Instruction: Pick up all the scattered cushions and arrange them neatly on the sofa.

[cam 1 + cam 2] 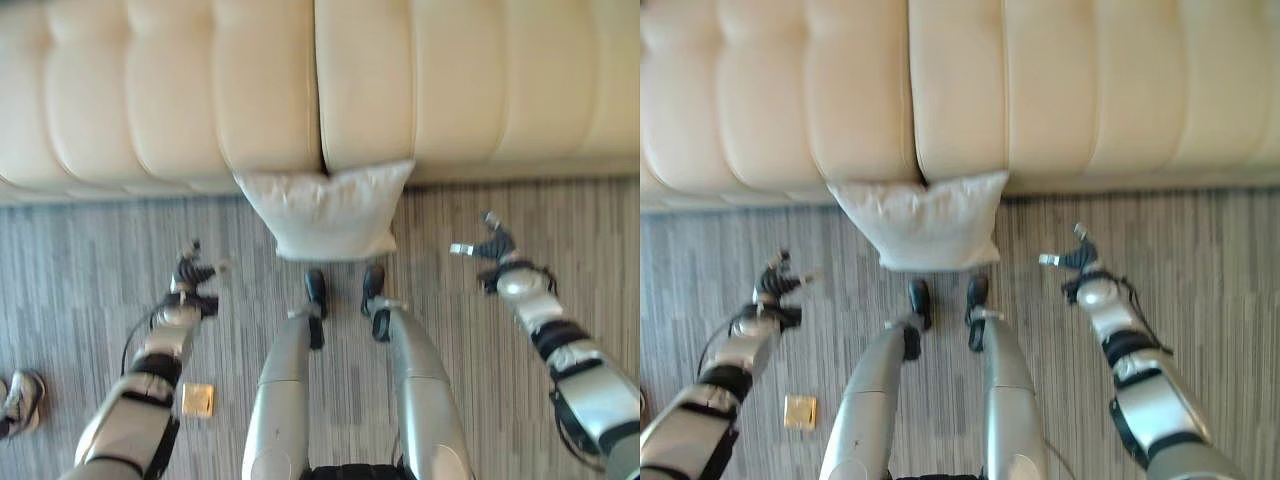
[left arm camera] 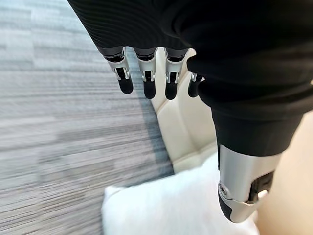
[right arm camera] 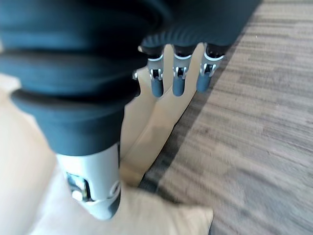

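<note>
While the white cushion (image 1: 328, 212) leans on the floor against the front of the cream sofa (image 1: 320, 85), the left hand (image 1: 192, 275) hangs left of the cushion, fingers straight and holding nothing; right of the cushion, the right hand (image 1: 491, 246) is also open and empty.

A cushion (image 1: 328, 210) lies on the floor (image 1: 80, 260), leaning against the front edge of the sofa (image 1: 180, 90) at its middle seam. A small square object (image 1: 197, 400) lies on the floor far to its left.
</note>
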Available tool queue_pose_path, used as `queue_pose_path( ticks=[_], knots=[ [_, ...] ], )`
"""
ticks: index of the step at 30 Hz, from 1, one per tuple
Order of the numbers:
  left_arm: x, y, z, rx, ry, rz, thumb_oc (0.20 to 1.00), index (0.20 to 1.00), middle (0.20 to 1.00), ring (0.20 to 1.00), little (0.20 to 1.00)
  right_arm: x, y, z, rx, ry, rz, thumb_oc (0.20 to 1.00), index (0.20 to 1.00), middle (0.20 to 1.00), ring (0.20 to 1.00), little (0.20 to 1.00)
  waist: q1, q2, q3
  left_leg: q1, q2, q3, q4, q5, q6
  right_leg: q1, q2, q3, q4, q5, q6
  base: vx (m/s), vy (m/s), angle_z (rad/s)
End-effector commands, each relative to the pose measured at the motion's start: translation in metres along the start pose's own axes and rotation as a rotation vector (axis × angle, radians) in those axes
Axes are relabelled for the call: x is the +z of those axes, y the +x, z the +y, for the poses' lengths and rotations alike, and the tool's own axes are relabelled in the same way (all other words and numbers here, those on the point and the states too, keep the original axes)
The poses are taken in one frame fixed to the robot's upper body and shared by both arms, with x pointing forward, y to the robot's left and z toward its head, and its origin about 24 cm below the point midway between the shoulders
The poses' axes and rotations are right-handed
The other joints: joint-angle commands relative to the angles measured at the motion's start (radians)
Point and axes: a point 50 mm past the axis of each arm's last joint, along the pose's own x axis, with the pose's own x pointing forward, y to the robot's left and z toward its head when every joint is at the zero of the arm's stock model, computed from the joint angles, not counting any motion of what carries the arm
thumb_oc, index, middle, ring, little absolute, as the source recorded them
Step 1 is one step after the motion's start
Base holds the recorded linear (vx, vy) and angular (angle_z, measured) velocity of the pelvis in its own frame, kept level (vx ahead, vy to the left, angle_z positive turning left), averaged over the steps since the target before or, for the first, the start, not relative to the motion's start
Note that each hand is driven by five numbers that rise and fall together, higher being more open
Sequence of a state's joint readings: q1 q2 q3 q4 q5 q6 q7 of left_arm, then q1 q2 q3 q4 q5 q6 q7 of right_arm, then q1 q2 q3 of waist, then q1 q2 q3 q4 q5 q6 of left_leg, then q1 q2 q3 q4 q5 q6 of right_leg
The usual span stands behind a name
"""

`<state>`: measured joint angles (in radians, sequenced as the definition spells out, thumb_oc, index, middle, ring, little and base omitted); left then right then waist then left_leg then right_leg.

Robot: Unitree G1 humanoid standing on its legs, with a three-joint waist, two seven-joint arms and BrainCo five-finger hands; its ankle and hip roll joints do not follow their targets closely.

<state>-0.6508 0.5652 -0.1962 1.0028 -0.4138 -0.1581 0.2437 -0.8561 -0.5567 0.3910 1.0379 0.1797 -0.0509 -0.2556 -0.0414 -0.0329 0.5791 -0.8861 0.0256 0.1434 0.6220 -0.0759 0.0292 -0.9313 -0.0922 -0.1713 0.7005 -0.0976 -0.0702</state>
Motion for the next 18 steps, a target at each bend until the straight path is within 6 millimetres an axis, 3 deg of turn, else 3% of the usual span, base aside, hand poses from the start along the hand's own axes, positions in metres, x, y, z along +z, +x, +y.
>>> queue_pose_path(
  ticks=[1,5,6,7,10,11,12,13,14,15,18],
  knots=[
    [0.008,0.005,0.024,0.115,-0.086,-0.023,1.000,1.000,1.000,1.000,1.000,-0.014,0.001,-0.023,-0.118,0.051,0.067,1.000,1.000,1.000,1.000,1.000,-0.003,0.007,-0.084,-0.104,0.037,0.001,0.134,-0.129,-0.047,-0.085,-0.009,0.060,0.037,-0.065,0.112,-0.11,-0.024,-0.01],
    [0.056,0.021,0.030,0.137,-0.099,-0.106,1.000,1.000,1.000,1.000,1.000,0.029,0.017,-0.053,-0.220,0.110,0.012,1.000,1.000,1.000,1.000,1.000,0.000,0.022,-0.065,-0.294,0.032,-0.006,0.240,-0.141,-0.038,-0.265,-0.011,0.070,0.140,-0.079,0.103,-0.04,0.003,-0.03],
    [0.057,0.021,0.030,0.138,-0.101,-0.109,1.000,1.000,1.000,1.000,1.000,0.030,0.018,-0.053,-0.222,0.112,0.010,1.000,1.000,1.000,1.000,1.000,0.000,0.023,-0.067,-0.302,0.033,-0.007,0.244,-0.142,-0.038,-0.273,-0.012,0.070,0.144,-0.080,0.103,-0.02,-0.021,0.04],
    [0.083,0.027,0.029,0.132,-0.091,-0.161,1.000,1.000,1.000,1.000,1.000,0.053,0.022,-0.062,-0.253,0.138,-0.025,1.000,1.000,1.000,1.000,1.000,0.006,0.028,-0.062,-0.370,0.024,-0.006,0.276,-0.145,-0.034,-0.340,-0.010,0.072,0.176,-0.086,0.100,-0.02,-0.029,0.06],
    [0.128,0.030,0.017,0.093,-0.069,-0.273,1.000,1.000,1.000,1.000,1.000,0.094,0.026,-0.069,-0.277,0.189,-0.114,1.000,1.000,1.000,1.000,1.000,0.014,0.044,-0.060,-0.476,0.019,-0.018,0.329,-0.150,-0.026,-0.441,-0.023,0.078,0.231,-0.094,0.097,-0.01,-0.012,0.02],
    [0.129,0.030,0.016,0.094,-0.070,-0.275,1.000,1.000,1.000,1.000,1.000,0.095,0.026,-0.069,-0.278,0.190,-0.115,1.000,1.000,1.000,1.000,1.000,0.015,0.045,-0.061,-0.482,0.019,-0.018,0.332,-0.150,-0.025,-0.447,-0.023,0.078,0.234,-0.095,0.097,0.00,-0.001,0.06],
    [0.151,0.029,0.006,0.056,-0.034,-0.338,1.000,1.000,1.000,1.000,1.000,0.122,0.025,-0.058,-0.248,0.191,-0.194,1.000,1.000,1.000,1.000,1.000,0.019,0.052,-0.063,-0.521,0.014,-0.029,0.351,-0.150,-0.023,-0.484,-0.027,0.082,0.256,-0.097,0.095,0.00,0.004,0.07],
    [0.152,0.029,0.006,0.057,-0.034,-0.340,1.000,1.000,1.000,1.000,1.000,0.122,0.025,-0.058,-0.249,0.192,-0.195,1.000,1.000,1.000,1.000,1.000,0.020,0.051,-0.063,-0.525,0.014,-0.029,0.354,-0.150,-0.023,-0.488,-0.027,0.082,0.258,-0.098,0.095,0.01,-0.014,0.07],
    [0.170,0.026,-0.007,0.022,-0.007,-0.394,1.000,1.000,1.000,1.000,1.000,0.146,0.023,-0.046,-0.220,0.183,-0.269,1.000,1.000,1.000,1.000,1.000,0.027,0.057,-0.072,-0.551,0.011,-0.030,0.367,-0.151,-0.017,-0.514,-0.028,0.083,0.273,-0.100,0.092,0.02,-0.018,0.04],
    [0.170,0.026,-0.007,0.022,-0.007,-0.395,1.000,1.000,1.000,1.000,1.000,0.146,0.023,-0.046,-0.221,0.184,-0.269,1.000,1.000,1.000,1.000,1.000,0.027,0.057,-0.073,-0.554,0.011,-0.030,0.369,-0.151,-0.017,-0.517,-0.028,0.083,0.275,-0.100,0.092,0.02,-0.005,0.05],
    [0.205,0.015,-0.032,-0.044,0.035,-0.523,1.000,1.000,1.000,1.000,1.000,0.186,0.012,-0.020,-0.146,0.217,-0.407,1.000,1.000,1.000,1.000,1.000,0.038,0.067,-0.091,-0.578,0.002,-0.035,0.377,-0.149,-0.008,-0.543,-0.028,0.086,0.292,-0.099,0.089,0.02,0.002,0.07]
  ],
)
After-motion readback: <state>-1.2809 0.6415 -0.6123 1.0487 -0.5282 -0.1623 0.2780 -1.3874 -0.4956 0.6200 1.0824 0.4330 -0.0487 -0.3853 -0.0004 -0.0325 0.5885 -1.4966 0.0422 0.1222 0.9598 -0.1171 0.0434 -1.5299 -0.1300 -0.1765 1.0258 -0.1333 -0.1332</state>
